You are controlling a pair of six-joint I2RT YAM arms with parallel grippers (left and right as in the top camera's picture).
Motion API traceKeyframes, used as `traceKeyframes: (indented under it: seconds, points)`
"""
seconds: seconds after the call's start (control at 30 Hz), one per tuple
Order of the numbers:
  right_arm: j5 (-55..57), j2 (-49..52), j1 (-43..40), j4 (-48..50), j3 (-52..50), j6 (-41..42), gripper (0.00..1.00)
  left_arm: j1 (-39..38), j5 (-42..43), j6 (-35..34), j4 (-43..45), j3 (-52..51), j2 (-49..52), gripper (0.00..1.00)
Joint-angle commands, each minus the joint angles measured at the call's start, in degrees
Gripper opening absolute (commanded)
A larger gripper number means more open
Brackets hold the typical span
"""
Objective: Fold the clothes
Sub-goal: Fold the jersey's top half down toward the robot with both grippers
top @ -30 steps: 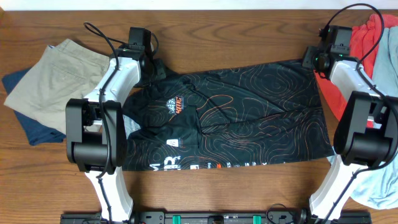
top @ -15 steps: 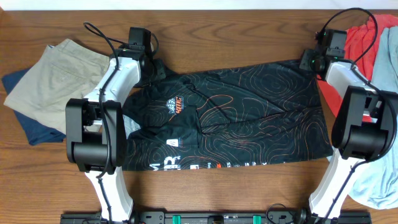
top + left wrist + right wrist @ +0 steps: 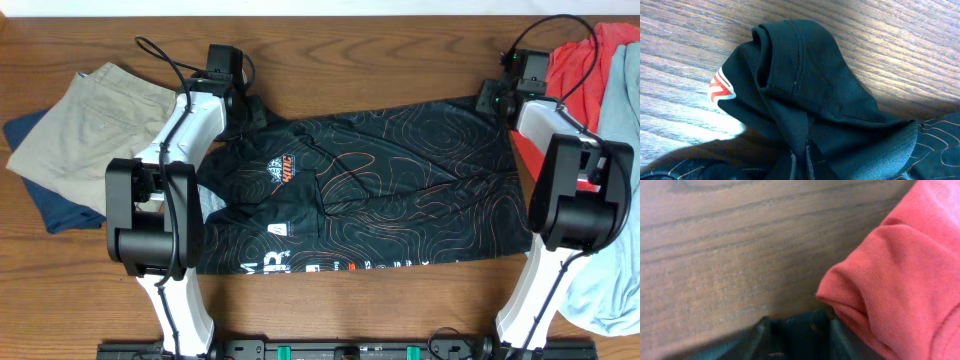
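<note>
While working this black jersey (image 3: 400, 190), spread mid-frame on the tabletop (image 3: 350, 50), expect light, floppy, slippery fabric. Best grabbed at corners and hems. Seeing left tool (image 3: 246, 106) clamped on its bunched upper-left corner; can't tell with right tool (image 3: 492, 98), upper right.

1. Left arm (image 3: 188, 125) stretched forward from its base, forearm angled inward.
2. Left gripper (image 3: 246, 108) pointing down, jaws fully closed, pinching a bunched fold of the jersey (image 3: 805, 85).
3. Right arm (image 3: 560, 130) stretched forward likewise, wrist turned inward.
4. Right gripper (image 3: 492, 98) set low; fingers (image 3: 764, 326) partly apart with dark cloth between them. Whether it has a grip is unclear.
</note>
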Motion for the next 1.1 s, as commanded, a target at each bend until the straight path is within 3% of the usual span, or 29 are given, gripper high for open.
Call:
traceKeyframes:
  seconds: [0.0, 0.1, 0.37, 0.57, 0.83, 1.07]
  points:
    - [-0.26, 2.6, 0.74, -0.68, 0.79, 0.42, 0.21, 0.33, -0.7, -0.13, -0.52, -0.04, -0.11, 0.06]
    - [-0.26, 2.47, 0.74, -0.72, 0.79, 0.42, 0.01, 0.33, -0.7, -0.13, -0.52, -0.04, -0.11, 0.06]
    - [-0.02, -0.79, -0.55, -6.12, 0.96, 0.83, 0.01, 0.35, -0.7, -0.07, -1.36, -0.04, -1.18, 0.06]
    - [0.37, -8.37, -1.81, -16.57, 0.96, 0.83, 0.01, 0.35, -0.74, -0.07, -3.48, -0.04, -6.88, 0.06]
    - [7.72, -18.21, -3.69, -37.27, 0.96, 0.81, 0.01, 0.35, -7.96, -0.07, -17.86, -0.04, -13.2, 0.06]
    - [12.63, -20.48, -5.09, -51.1, 0.94, 0.81, 0.01, 0.35, -8.22, -0.11, -30.27, -0.15, -13.35, 0.06]
